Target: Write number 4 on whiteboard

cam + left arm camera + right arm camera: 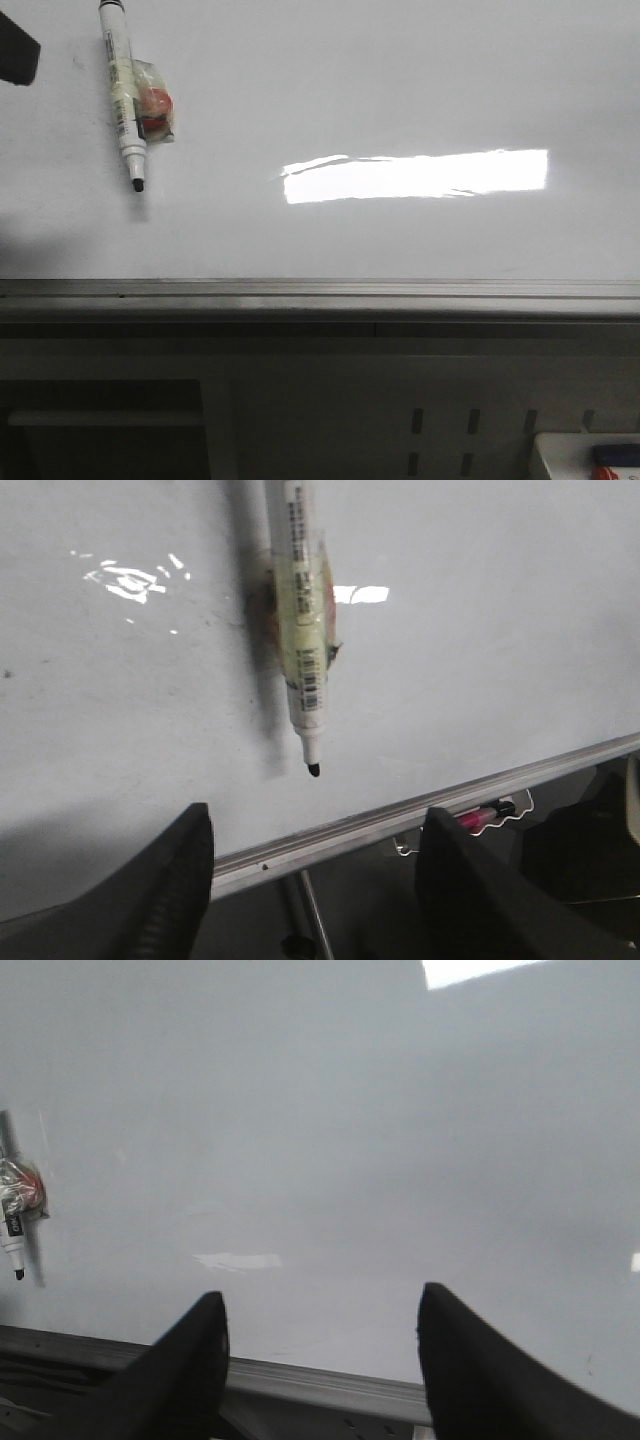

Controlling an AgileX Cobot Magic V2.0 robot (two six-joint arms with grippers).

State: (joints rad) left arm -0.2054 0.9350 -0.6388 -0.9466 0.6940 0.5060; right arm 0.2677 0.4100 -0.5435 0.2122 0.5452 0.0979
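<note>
Front view: marker (126, 85) taped on whiteboard (400, 90)

Shows a white marker (299, 630) lying against the whiteboard (120, 710), uncapped black tip pointing toward the grey rail (400, 820), clear tape wrapped round its barrel, with the left gripper (315, 880) spread wide, empty, above the rail.
</note>
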